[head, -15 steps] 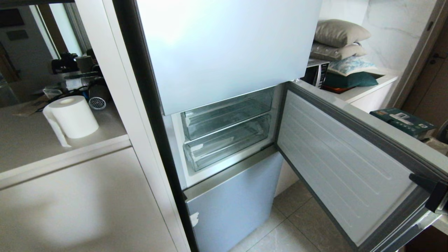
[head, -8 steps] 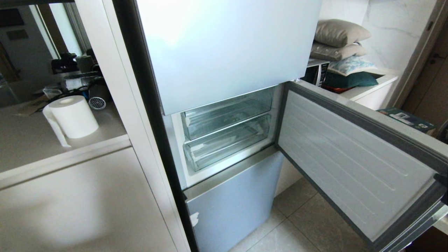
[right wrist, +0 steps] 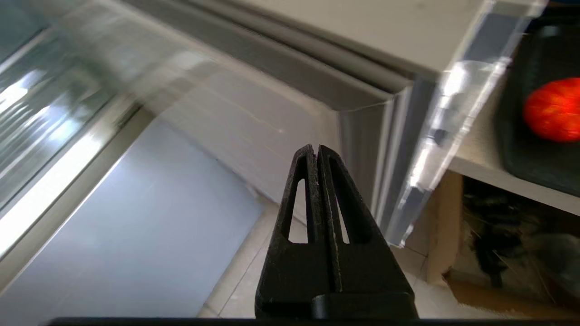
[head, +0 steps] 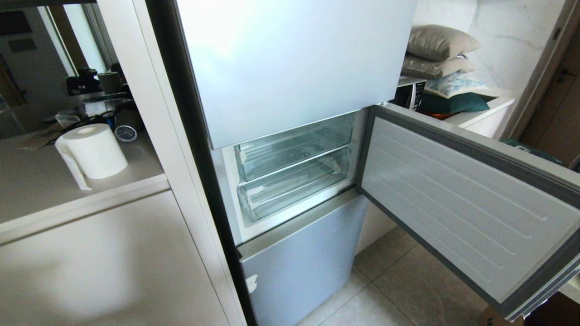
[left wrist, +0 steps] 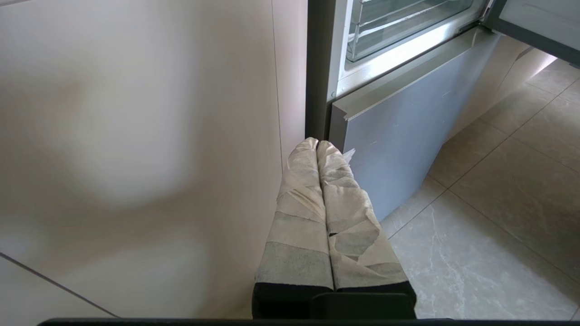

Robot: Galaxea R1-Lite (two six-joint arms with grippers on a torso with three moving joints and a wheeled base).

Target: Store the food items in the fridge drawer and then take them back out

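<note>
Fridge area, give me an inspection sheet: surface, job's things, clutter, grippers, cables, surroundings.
Surface: grey tiled floor in front of the fridge; pale counter on the left.
Job's things: fridge drawer, the lower clear one, pushed in, nothing red inside; upper drawer also shut; fridge door swung wide open; one red food item on a dark tray beyond the door's edge.
Clutter: paper roll and dark gear on the counter.
Grippers: left gripper shut, taped fingers low by the cabinet; right gripper shut, empty, near the door's outer corner.
Cables: nothing seen.
Surroundings: stacked pillows on a ledge at right.
</note>
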